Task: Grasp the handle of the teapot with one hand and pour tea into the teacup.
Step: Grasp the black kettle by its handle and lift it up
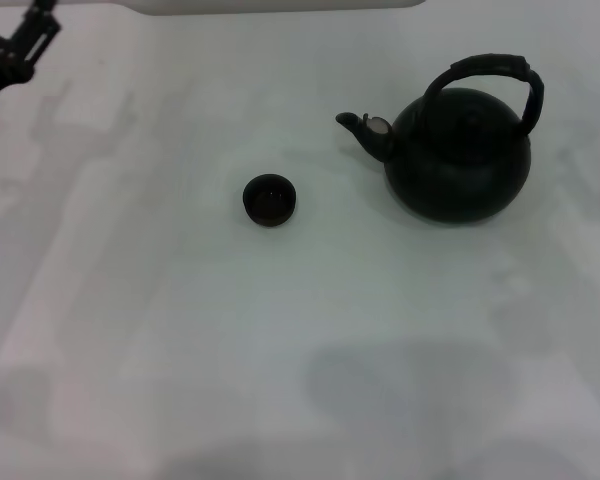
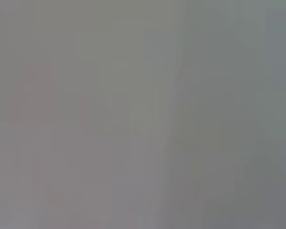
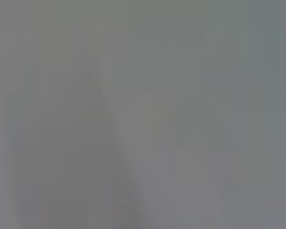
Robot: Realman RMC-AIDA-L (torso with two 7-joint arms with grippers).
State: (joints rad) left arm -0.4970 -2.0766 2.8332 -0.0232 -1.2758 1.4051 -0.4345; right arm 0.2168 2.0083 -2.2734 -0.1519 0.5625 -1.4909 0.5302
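The teapot is sitting upright on the white bench, over on the robot's right and toward the far side in the head view. It's big, round-bellied and matte black, and there's no telling what's inside since the lid area is just dark. Its short curved spout is pointing toward the robot's left, roughly at the cup's side of the bench, so the pot's long axis is running left to right. The handle is arching up over the top, standing upright, with the wrapped part at the crown.

The teacup is sitting to the left of the teapot and a bit nearer the robot, well apart from it, mouth up. The inside is looking dark, so I can't tell if anything's in it. Nothing is lying between the spout and the cup.

The left pincer is only peeking in at the far left corner, well away from both things; can't tell whether it's apart or together. The right pincer isn't showing up at all. Both wrist views are showing nothing but plain grey.
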